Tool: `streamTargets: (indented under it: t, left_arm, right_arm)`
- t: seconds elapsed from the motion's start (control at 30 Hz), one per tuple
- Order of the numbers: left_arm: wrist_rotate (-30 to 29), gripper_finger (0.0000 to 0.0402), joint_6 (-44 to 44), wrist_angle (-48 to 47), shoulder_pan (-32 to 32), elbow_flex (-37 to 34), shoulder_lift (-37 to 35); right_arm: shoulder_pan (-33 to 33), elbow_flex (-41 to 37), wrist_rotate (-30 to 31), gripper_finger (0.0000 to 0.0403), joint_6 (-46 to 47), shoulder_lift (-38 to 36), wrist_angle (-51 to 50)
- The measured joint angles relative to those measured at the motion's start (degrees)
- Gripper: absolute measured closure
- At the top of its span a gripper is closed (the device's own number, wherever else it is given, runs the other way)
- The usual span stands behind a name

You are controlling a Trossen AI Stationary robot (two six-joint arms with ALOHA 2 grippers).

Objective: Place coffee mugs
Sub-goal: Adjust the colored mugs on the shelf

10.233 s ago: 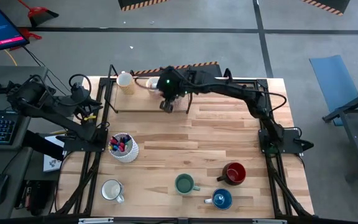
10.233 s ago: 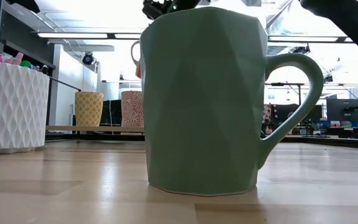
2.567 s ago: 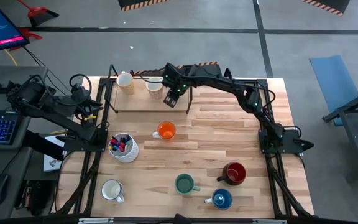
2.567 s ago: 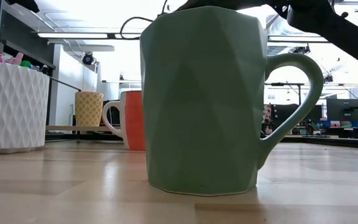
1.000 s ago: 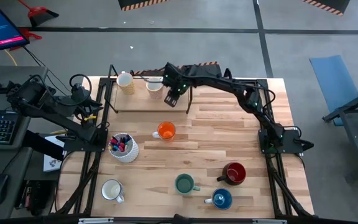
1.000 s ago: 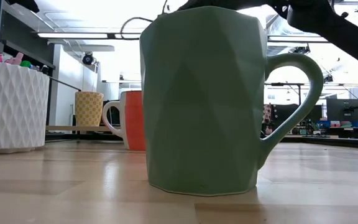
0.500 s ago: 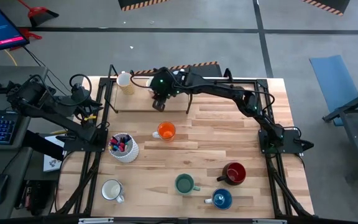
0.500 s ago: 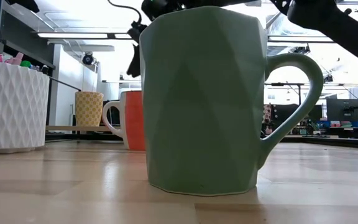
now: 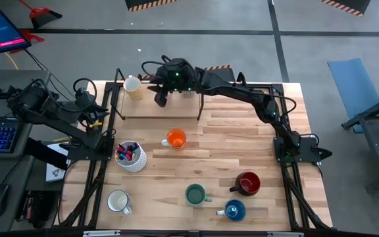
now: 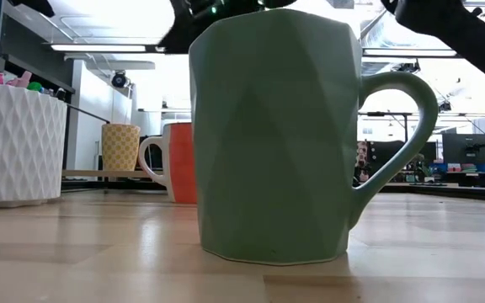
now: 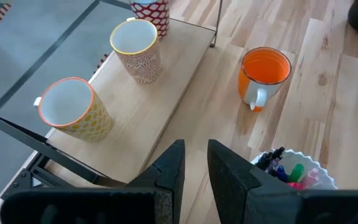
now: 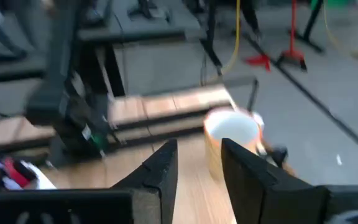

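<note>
Mugs: orange mug (image 9: 176, 139) stands mid-surface; two pale ones (image 11: 137, 48) on the back shelf (image 11: 166, 81).
Right end effector (image 9: 161, 99): spread, empty, over the shelf, likely picking next.
Left end effector (image 11: 194, 165): narrow gap, parked aside.

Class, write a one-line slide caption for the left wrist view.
Left gripper hovers nearly shut beside a raised shelf holding patterned mugs, orange mug on the table beyond.
</note>
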Motion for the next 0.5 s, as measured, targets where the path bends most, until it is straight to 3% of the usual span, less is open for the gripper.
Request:
streamTargets:
  t: [0.3, 0.5]
  left_arm:
    - [0.8, 0.0342, 3.8, 6.6, 0.0, -5.7, 1.0]
    - [-2.5, 0.0342, 12.4, 14.1, 1.9, -8.4, 4.7]
  right_arm:
    - [-0.6, -0.2, 0.6, 0.03, 0.8, -1.3, -12.6]
    - [0.7, -0.1, 8.7, 0.03, 0.6, -7.1, -26.1]
